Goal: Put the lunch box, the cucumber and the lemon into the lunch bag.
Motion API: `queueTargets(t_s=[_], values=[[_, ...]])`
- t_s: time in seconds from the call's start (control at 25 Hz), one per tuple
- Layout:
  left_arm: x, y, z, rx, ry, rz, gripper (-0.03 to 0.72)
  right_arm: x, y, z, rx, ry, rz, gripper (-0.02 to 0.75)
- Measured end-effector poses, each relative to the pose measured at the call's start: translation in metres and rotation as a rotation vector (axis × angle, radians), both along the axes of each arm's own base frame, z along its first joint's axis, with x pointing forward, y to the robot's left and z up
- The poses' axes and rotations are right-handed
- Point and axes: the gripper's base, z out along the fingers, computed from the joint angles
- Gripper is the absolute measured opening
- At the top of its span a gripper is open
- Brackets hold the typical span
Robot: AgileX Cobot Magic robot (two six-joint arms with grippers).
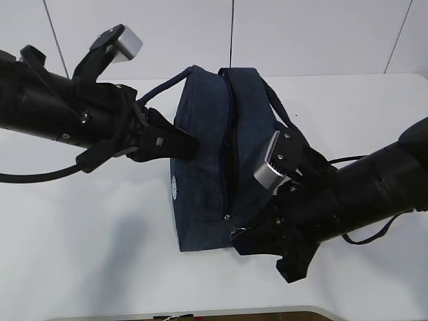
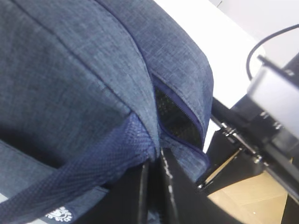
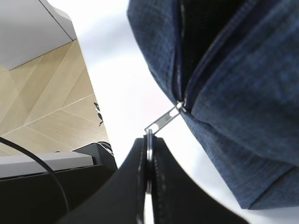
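Note:
The dark navy lunch bag [image 1: 200, 167] stands on the white table [image 1: 87, 247], its top zipper [image 1: 229, 154] showing a dark slit. My left gripper [image 1: 190, 142] is shut on the bag's left side fabric, where a handle strap joins in the left wrist view [image 2: 154, 163]. My right gripper [image 1: 235, 234] is shut on the metal ring pull [image 3: 161, 119] at the zipper's near end, with the jaws pinching the ring [image 3: 148, 139]. The slider [image 3: 181, 106] sits midway across the bag's width. The lunch box, cucumber and lemon are out of view.
Two loop handles [image 1: 277, 107] are at the bag's left and right sides. The table's front edge [image 1: 200, 313] is close below the right arm. A grey wall [image 1: 301, 33] stands behind the table. A black cable [image 1: 27, 177] trails from the left arm.

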Motion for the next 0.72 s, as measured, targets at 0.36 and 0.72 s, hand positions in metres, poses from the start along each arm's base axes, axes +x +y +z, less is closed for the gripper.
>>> queueTargets(t_s=[0.36, 0.72], values=[[0.0, 0.0, 0.0, 0.0, 0.0, 0.0, -0.01, -0.0013, -0.0006, 0.0058, 0.005, -0.012, -0.004, 0.005], [0.0, 0.0, 0.0, 0.0, 0.0, 0.0, -0.01, -0.0008, -0.0005, 0.0063, 0.007, -0.006, -0.01, 0.005]])
